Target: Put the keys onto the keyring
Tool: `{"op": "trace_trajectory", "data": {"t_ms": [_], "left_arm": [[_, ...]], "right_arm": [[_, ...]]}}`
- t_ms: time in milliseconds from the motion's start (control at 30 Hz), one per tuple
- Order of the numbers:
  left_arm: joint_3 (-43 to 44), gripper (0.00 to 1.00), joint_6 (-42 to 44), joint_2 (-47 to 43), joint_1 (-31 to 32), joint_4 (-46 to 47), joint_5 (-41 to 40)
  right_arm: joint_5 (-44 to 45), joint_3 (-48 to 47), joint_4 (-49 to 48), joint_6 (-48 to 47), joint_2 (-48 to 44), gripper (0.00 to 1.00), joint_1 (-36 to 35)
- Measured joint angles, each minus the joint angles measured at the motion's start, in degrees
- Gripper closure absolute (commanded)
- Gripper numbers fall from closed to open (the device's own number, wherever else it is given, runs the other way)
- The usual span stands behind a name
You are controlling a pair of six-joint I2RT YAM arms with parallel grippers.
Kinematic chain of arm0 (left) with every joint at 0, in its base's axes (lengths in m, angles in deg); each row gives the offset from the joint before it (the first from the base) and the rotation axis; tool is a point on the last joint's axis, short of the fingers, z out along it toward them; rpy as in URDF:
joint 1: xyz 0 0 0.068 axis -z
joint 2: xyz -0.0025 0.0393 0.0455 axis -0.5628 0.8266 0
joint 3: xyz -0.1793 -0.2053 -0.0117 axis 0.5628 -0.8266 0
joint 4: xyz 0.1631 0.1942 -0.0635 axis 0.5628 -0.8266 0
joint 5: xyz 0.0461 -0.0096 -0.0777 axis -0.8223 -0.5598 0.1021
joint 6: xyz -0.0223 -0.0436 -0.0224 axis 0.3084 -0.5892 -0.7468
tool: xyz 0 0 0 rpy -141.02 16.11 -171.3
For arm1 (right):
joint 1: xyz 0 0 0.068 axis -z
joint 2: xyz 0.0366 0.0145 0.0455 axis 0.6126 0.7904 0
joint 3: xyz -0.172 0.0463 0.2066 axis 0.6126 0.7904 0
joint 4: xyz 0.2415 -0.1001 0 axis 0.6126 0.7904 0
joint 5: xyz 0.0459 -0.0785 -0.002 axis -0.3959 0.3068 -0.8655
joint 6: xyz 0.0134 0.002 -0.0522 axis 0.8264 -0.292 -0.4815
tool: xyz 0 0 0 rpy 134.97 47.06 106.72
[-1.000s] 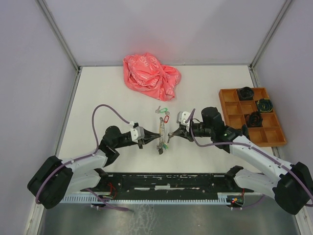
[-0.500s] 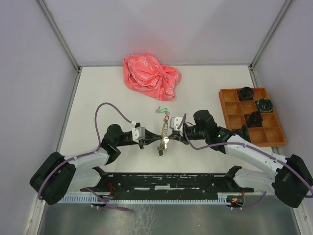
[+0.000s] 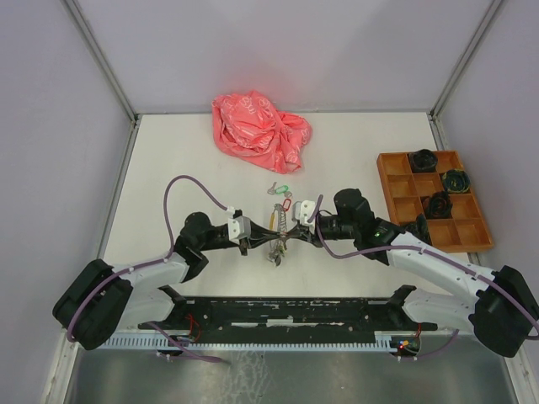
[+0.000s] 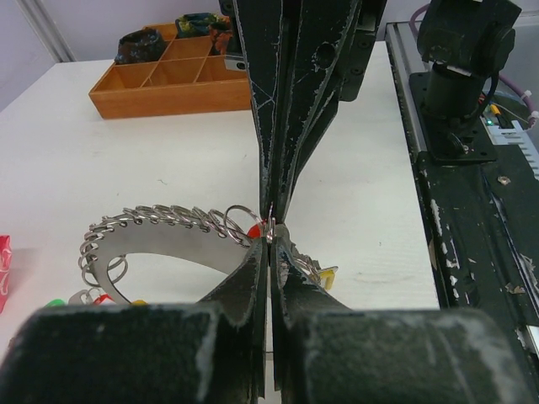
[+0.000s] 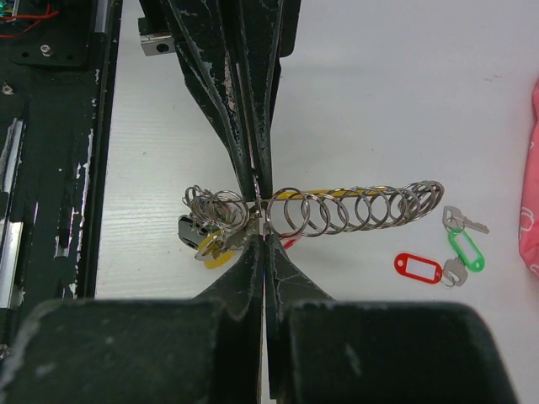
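Keyring (image 5: 354,209) is pinched where the fingers meet tip to tip: left gripper (image 4: 269,252) and right gripper (image 5: 263,244) both clamp tight on its wire. The keys (image 5: 466,250), red- and green-tagged, lie apart, off to one side of the right fingertips.

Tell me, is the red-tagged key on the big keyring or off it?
Off. The red-tagged key lies loose on the table beside the green-tagged key, clear of the keyring.
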Motion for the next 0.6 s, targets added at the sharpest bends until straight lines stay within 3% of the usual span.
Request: {"op": "trace_trajectory", "data": {"t_ms": [600], "left_arm": [[0.0,0.97,0.02,-0.2,0.02,-0.33,1.36]], "right_arm": [[-1.64,0.0,-1.01,-0.37,-0.13,0.99,0.0]]}}
